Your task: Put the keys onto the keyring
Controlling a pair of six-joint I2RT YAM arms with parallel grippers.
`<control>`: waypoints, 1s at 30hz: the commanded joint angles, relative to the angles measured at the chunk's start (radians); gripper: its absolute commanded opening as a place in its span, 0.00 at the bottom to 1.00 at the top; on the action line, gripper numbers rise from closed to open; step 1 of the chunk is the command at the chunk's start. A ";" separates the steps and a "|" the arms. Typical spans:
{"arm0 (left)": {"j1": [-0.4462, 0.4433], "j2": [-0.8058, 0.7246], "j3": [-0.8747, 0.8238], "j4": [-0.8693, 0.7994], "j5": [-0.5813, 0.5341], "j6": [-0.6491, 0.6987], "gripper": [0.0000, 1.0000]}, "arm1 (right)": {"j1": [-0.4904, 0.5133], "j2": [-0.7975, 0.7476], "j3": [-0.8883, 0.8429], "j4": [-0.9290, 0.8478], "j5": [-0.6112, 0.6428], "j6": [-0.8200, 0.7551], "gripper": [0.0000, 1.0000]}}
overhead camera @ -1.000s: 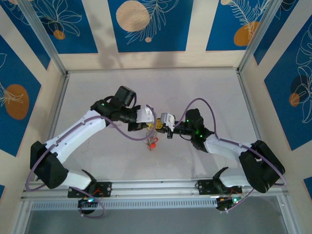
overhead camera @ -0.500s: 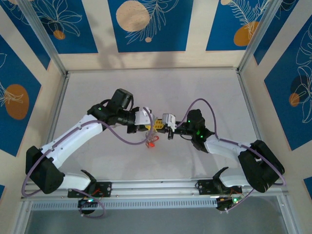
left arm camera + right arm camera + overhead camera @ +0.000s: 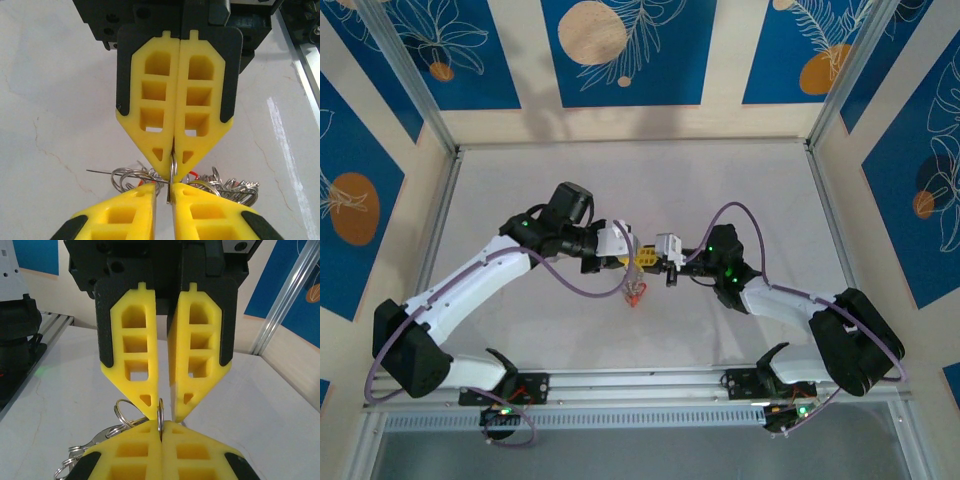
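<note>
Over the middle of the table my left gripper [image 3: 637, 257] and right gripper [image 3: 655, 262] meet tip to tip. The right gripper [image 3: 162, 425] is shut on a thin metal keyring [image 3: 160, 411] seen edge-on. In the left wrist view the same keyring [image 3: 170, 193] stands in the narrow gap of the left gripper [image 3: 164, 188], whose yellow fingers are slightly parted and not clamped. The right gripper [image 3: 173, 167] points sideways at it, shut. A bunch of small silver loops [image 3: 129, 178] with a red bit [image 3: 194, 176] hangs behind. The keys [image 3: 633, 292], red-headed, dangle below both grippers.
More wire loops [image 3: 240, 189] cluster to the right of the fingers. The white marbled table [image 3: 520, 190] lies open all round the arms. A metal rail [image 3: 640, 382] runs along the near edge, and frame posts [image 3: 830, 215] line the sides.
The left arm has shifted slightly and its fingertips are still at the right gripper's tips. The left jaws have parted a little. The right gripper stays shut on the ring.
</note>
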 commanded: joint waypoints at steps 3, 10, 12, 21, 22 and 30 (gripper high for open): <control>0.005 -0.004 -0.025 0.013 0.034 0.003 0.14 | 0.001 -0.021 0.016 0.074 -0.030 0.019 0.00; 0.005 -0.007 -0.028 0.045 0.086 -0.010 0.00 | 0.014 -0.011 0.020 0.064 -0.014 0.002 0.00; 0.005 -0.010 -0.028 0.058 0.100 -0.020 0.00 | 0.021 -0.010 0.014 0.055 0.027 -0.018 0.00; 0.014 -0.070 -0.086 0.155 0.121 -0.119 0.15 | 0.021 0.008 0.015 0.028 0.050 -0.038 0.00; 0.013 -0.074 -0.093 0.162 0.131 -0.120 0.17 | 0.021 0.014 0.016 0.040 0.045 -0.033 0.00; 0.012 -0.088 -0.118 0.176 0.165 -0.118 0.19 | 0.022 0.037 0.028 0.062 0.012 -0.017 0.00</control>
